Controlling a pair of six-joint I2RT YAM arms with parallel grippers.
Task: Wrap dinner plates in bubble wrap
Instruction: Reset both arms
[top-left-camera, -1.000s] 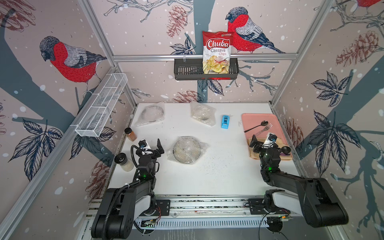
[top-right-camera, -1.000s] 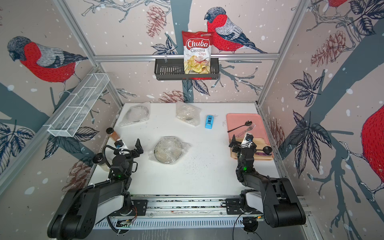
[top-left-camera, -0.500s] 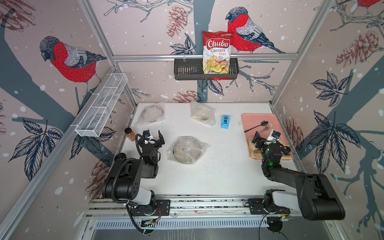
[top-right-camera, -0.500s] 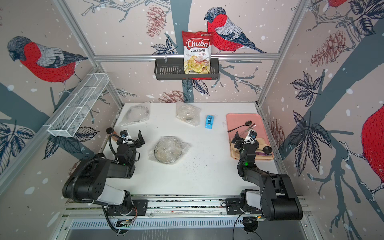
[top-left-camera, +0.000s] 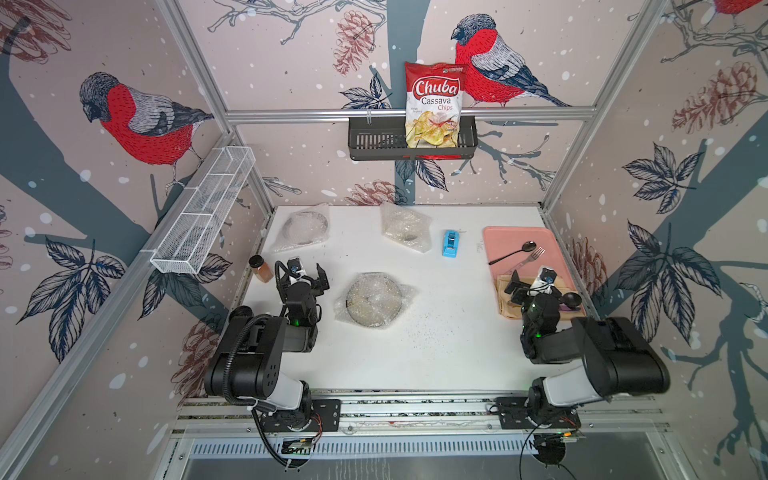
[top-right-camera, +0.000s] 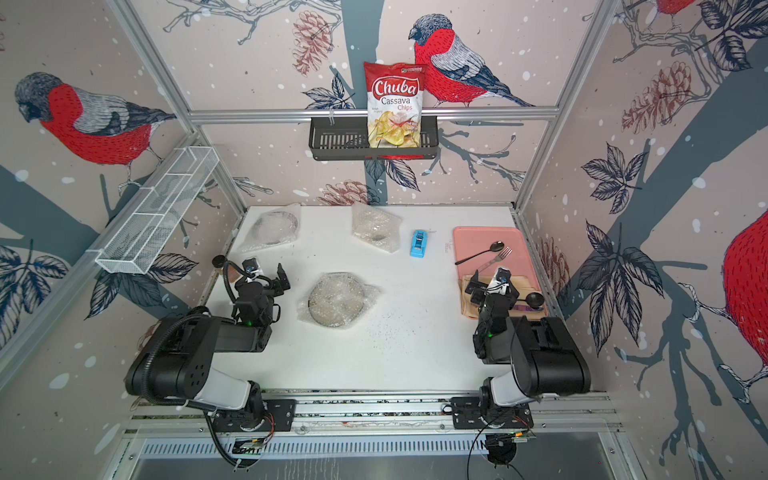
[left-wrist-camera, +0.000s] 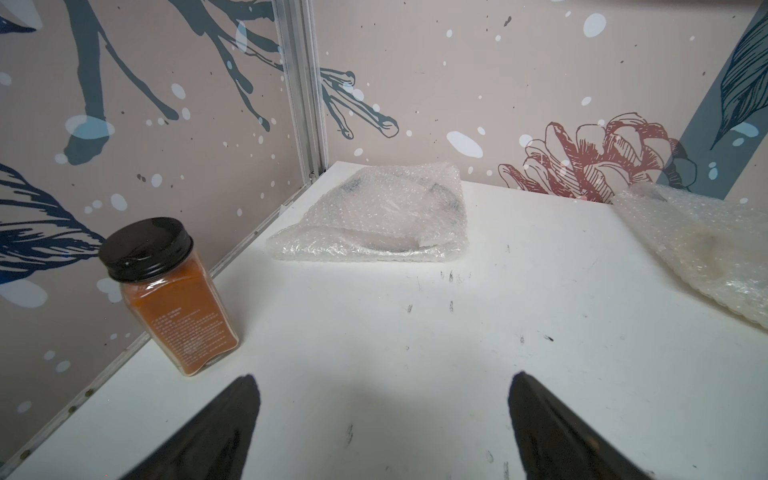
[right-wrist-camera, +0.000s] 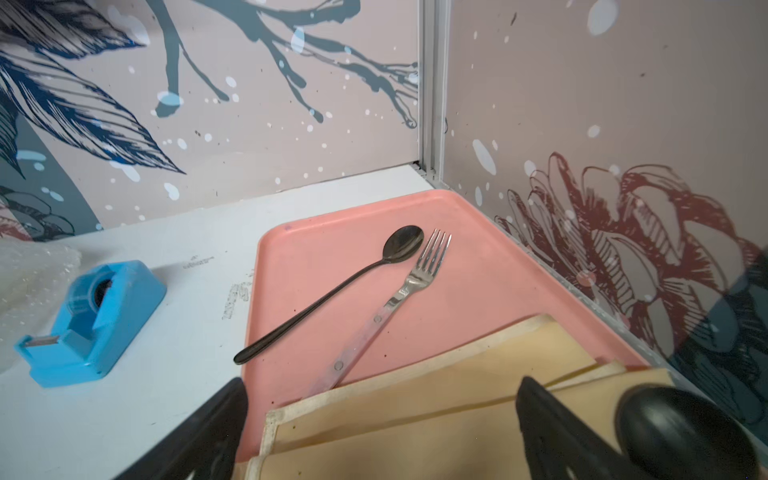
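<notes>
Three dinner plates lie on the white table, each under crinkly bubble wrap. One is at mid-table (top-left-camera: 374, 299) (top-right-camera: 336, 299), one at the back left (top-left-camera: 305, 227) (left-wrist-camera: 386, 216), and one at the back middle (top-left-camera: 405, 226) (top-right-camera: 374, 226). Dark rims show through the wrap. My left gripper (top-left-camera: 303, 276) (left-wrist-camera: 382, 376) stands open left of the middle plate, over bare table, with nothing between its fingers. My right gripper (top-left-camera: 532, 286) (right-wrist-camera: 382, 382) is open and empty above a beige napkin (right-wrist-camera: 457, 390).
An orange spice jar (top-left-camera: 261, 268) (left-wrist-camera: 166, 291) stands by the left wall. A blue tape dispenser (top-left-camera: 451, 243) sits behind mid-table. The pink tray (top-left-camera: 519, 235) at the right holds a spoon (right-wrist-camera: 332, 291), a fork (right-wrist-camera: 399, 291) and the napkin; a black ladle (right-wrist-camera: 681, 428) is beside my right finger.
Both arms have folded back, their elbows rising toward the front rail. The left gripper has shifted slightly toward the back. Both grippers stay open; the wrapped plates have not moved.
</notes>
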